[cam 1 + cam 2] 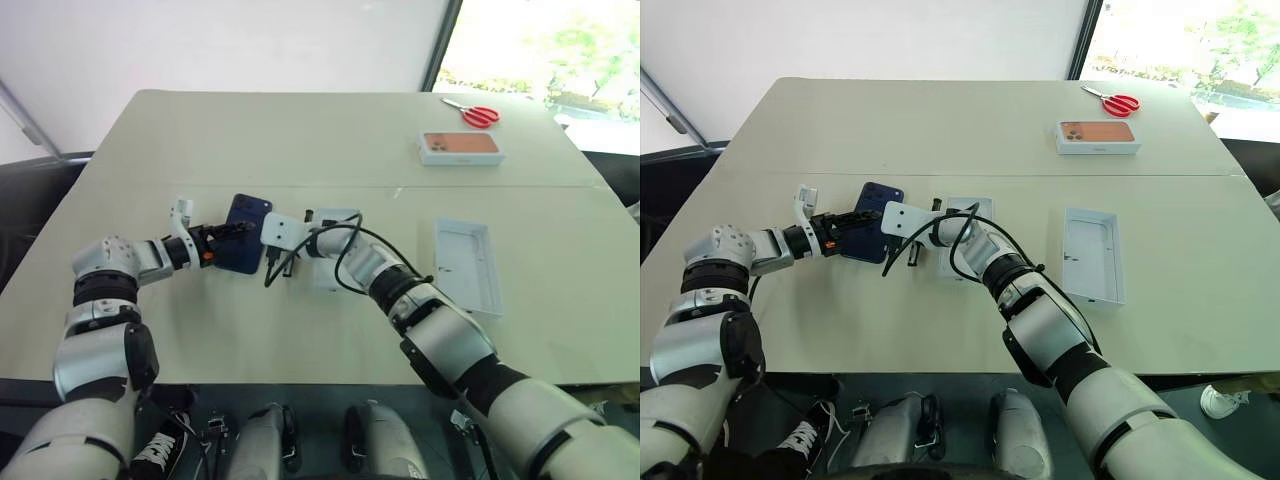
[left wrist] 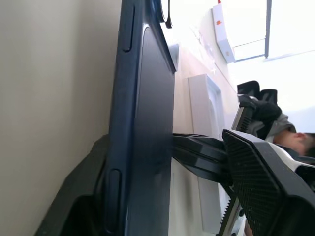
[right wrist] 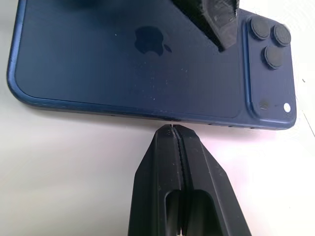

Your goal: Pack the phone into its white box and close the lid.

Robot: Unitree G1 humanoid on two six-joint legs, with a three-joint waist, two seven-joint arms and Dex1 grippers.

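- Our left gripper (image 1: 232, 236) has its fingers either side of the phone (image 1: 245, 246): in the left wrist view one finger lies under the phone's edge and the other stands just off its back, so the jaws are narrowing around it, not yet visibly clamped.
- Our right gripper (image 3: 171, 129) is pressed fully shut, its joined tips right against the phone's long edge. We judge it serves as a stop, so the phone cannot slide away while the left fingers work under the opposite side.
- The phone lies back up on the table (image 1: 300, 140), camera bump (image 3: 269, 42) at the far end, at about ten o'clock from the table's centre.
- The white box (image 1: 335, 222) sits just behind the right wrist, near centre. It is empty as far as we can see.
- A second white tray (image 1: 468, 265) lies well apart at three o'clock, probably the lid.
- An orange-printed box (image 1: 460, 148) and red scissors (image 1: 474, 113) rest at one o'clock, away from the work.
- The left forearm reaches in low from nine o'clock, pointing towards three; the right forearm crosses from five o'clock towards ten, angled slightly down.
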